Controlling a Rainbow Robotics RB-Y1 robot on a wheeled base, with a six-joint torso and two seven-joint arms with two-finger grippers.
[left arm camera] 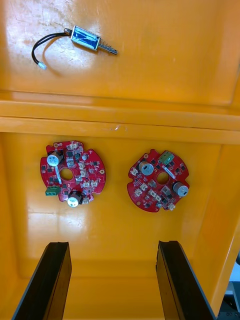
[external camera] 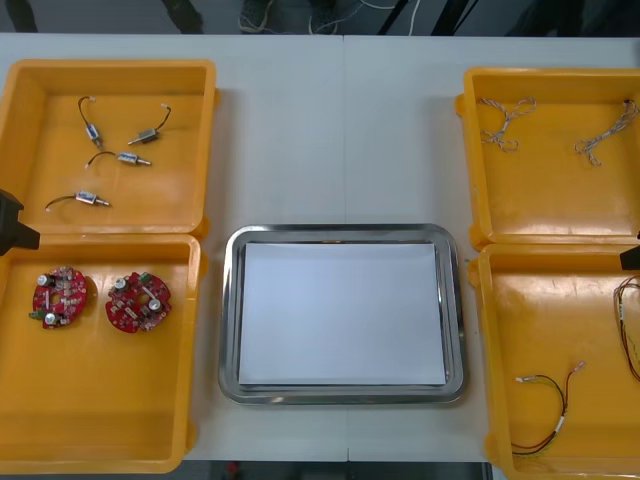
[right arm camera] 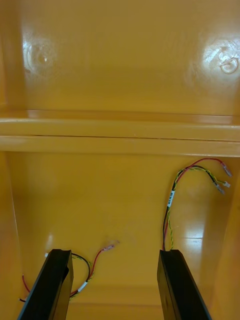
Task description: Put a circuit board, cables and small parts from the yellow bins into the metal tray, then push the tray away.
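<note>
Two round red circuit boards (external camera: 61,296) (external camera: 138,300) lie side by side in the near left yellow bin (external camera: 100,430). My left gripper (left arm camera: 112,246) hangs open above that bin, a little short of the boards (left arm camera: 72,171) (left arm camera: 159,180), holding nothing. My right gripper (right arm camera: 114,253) is open over the near right yellow bin (external camera: 540,300). One red and yellow cable (right arm camera: 170,210) runs past its finger, and another (right arm camera: 92,260) lies between its fingers. The metal tray (external camera: 232,330), white inside, sits between the bins.
The far left bin (external camera: 190,100) holds several small metal parts (external camera: 140,138) with black leads; one (left arm camera: 86,38) lies beyond the bin wall ahead of the left fingers. The far right bin (external camera: 545,200) holds two twisted cables (external camera: 505,120). Bare table lies beyond the tray.
</note>
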